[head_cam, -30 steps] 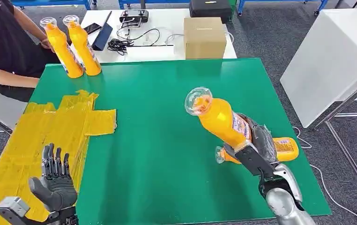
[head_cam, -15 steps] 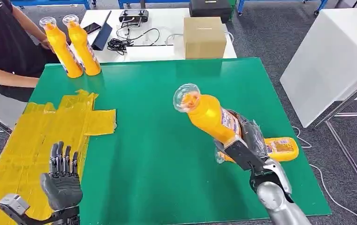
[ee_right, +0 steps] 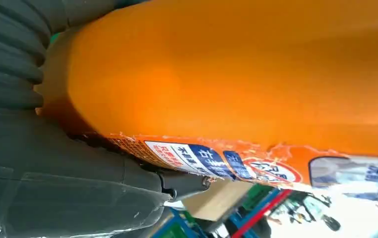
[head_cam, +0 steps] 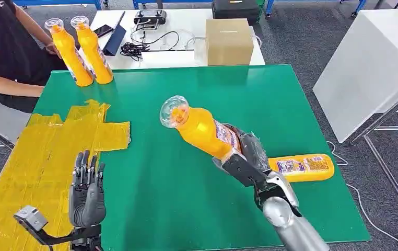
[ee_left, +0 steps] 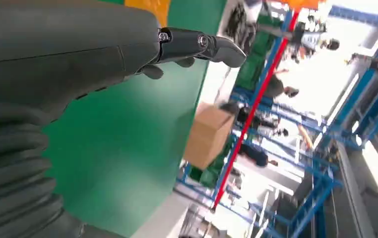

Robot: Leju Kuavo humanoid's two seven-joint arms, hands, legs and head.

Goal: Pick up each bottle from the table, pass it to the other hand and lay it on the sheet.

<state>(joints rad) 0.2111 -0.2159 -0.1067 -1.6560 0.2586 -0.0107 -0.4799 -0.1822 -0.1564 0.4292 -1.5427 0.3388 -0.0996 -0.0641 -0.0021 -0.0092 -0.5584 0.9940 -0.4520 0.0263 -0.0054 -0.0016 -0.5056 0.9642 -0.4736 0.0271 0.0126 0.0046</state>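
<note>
My right hand [head_cam: 246,157] grips an orange bottle [head_cam: 199,127] by its lower body above the middle of the green table [head_cam: 176,204]; the bottle tilts with its clear cap toward the far left. Up close, the right wrist view shows its orange body [ee_right: 236,74] and torn label. A second orange bottle [head_cam: 301,167] lies flat on the table just right of that hand. My left hand [head_cam: 86,191] is raised at the near left, fingers straight and apart, holding nothing, beside the yellow sheet [head_cam: 35,157]. Its fingers [ee_left: 197,44] hang over green table in the left wrist view.
Two more orange bottles [head_cam: 79,49] stand upright at the far left corner, where a seated person [head_cam: 3,47] holds one. A cardboard box [head_cam: 228,42], cables and a remote lie on the white table behind. A white cabinet [head_cam: 369,63] stands at the right.
My right hand has carried the bottle leftward toward the table's middle, uncovering the lying bottle. My left hand has shifted right, toward the bottle.
</note>
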